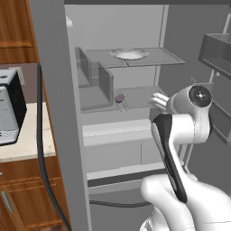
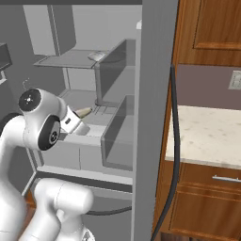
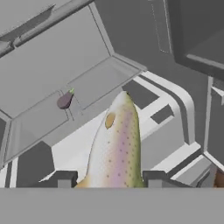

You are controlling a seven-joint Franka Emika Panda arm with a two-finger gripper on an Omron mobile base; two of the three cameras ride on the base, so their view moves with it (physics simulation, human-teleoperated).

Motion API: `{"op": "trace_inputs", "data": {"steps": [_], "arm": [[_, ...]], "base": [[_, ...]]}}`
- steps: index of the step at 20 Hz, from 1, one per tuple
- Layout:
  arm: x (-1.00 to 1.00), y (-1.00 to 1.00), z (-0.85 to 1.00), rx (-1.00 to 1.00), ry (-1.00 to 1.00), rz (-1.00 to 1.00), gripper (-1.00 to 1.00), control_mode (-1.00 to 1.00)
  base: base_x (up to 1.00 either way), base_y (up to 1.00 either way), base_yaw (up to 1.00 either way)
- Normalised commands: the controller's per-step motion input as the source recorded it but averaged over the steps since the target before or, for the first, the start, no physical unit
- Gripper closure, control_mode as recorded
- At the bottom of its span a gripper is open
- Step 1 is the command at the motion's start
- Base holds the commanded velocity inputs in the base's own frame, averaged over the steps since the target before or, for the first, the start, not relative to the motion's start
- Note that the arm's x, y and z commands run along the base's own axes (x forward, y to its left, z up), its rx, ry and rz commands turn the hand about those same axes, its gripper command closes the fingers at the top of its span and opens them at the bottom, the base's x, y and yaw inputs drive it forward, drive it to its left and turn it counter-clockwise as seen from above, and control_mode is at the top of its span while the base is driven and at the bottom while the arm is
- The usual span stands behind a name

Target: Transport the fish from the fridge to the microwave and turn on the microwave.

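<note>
The fridge [image 1: 122,113] is standing open, its grey interior showing flat shelves, upright dividers and pale drawer fronts below, with a black seal cord hanging down the edge of the grey side wall. To one side, wooden cabinets [image 2: 207,28] are framing a pale speckled stone counter [image 2: 207,136]; in the left base view a silver and black appliance [image 1: 9,106] is sitting on a counter beside the fridge wall. A shallow white plate [image 1: 129,54] is resting on the upper shelf, and a small dark reddish round item [image 1: 119,97] is lying on the middle shelf, well apart from the hand.

The gripper [image 3: 111,178] is reaching in at the level of the middle shelf, and the fish [image 3: 116,148] is sitting between the two dark fingertips [image 3: 65,178], its body running away from the camera over the shelf and drawer tops. The jaws are closing on the fish, one tip at each flank. It is slender and smooth, pale silvery with a yellowish and pinkish sheen, fine dark speckles and a tapering head. In the right base view only a yellowish end of it [image 2: 84,112] is peeking past the wrist, so whether it is touching the shelf there is hard to tell.
</note>
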Motion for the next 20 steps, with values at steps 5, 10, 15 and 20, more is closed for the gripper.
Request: {"op": "trace_inputs", "data": {"steps": [5, 10, 15, 20], "arm": [[0.0, -0.01, -0.8, 0.0, 0.05, 0.13, 1.0, -1.0], [-0.05, -0.02, -0.53, 0.0, 0.0, 0.11, 1.0, -1.0], [-0.15, 0.0, -0.44, 0.0, 0.0, 0.08, 1.0, -1.0], [-0.3, 0.0, -0.35, 0.0, -0.01, 0.02, 1.0, -1.0]], "base": [[0.0, 0.0, 0.0], [0.0, 0.0, 0.0], [0.0, 0.0, 0.0], [0.0, 0.0, 0.0]]}}
